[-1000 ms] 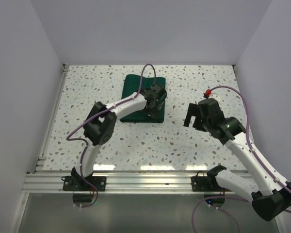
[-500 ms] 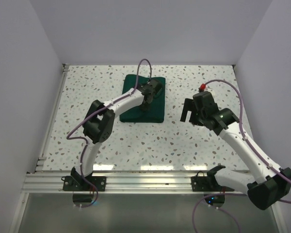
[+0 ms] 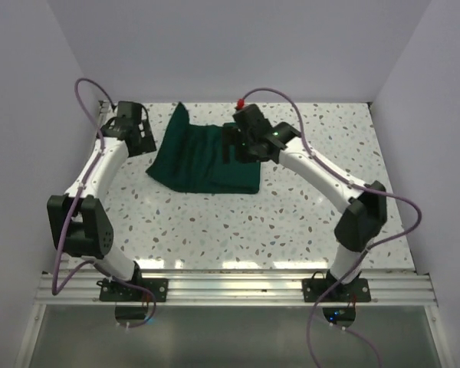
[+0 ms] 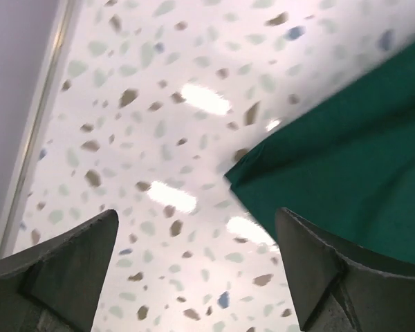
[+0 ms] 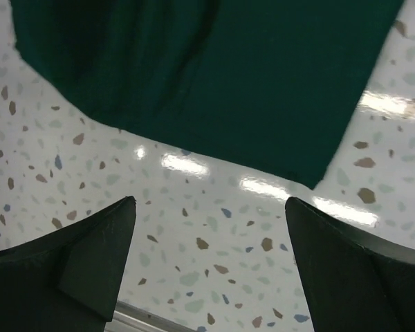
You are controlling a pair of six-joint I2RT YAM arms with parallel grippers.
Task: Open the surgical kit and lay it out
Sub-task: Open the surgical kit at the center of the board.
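Status: the wrap (image 3: 205,159) lay mid-bench (image 3: 291,218), toward the far side and partly opened. One flap was fanned out to the far left and wrinkled, while the right part was a flat folded block. No tray or instruments showed in any view, and I saw no sign of anything under the cloth. My left jaws were released with nothing between them, moving quickly near the far-left corner just beside the flap's edge and not touching it. The left wrist view showed only a cloth corner (image 4: 346,159) ahead, over bare bench. My right jaws were also released and empty, over the right part of the wrap. The right wrist view looked down on the folded block (image 5: 228,69) and its near edge. I couldn't tell how far above the cloth they were. My read: the unfolding step was roughly halfway, and laying out hadn't begun. The next move called for the right jaws to drop onto a free edge of the folded block, pinch only the top layer and peel it rightward. It had to go slowly, because snagging a lower layer would drag the whole kit.
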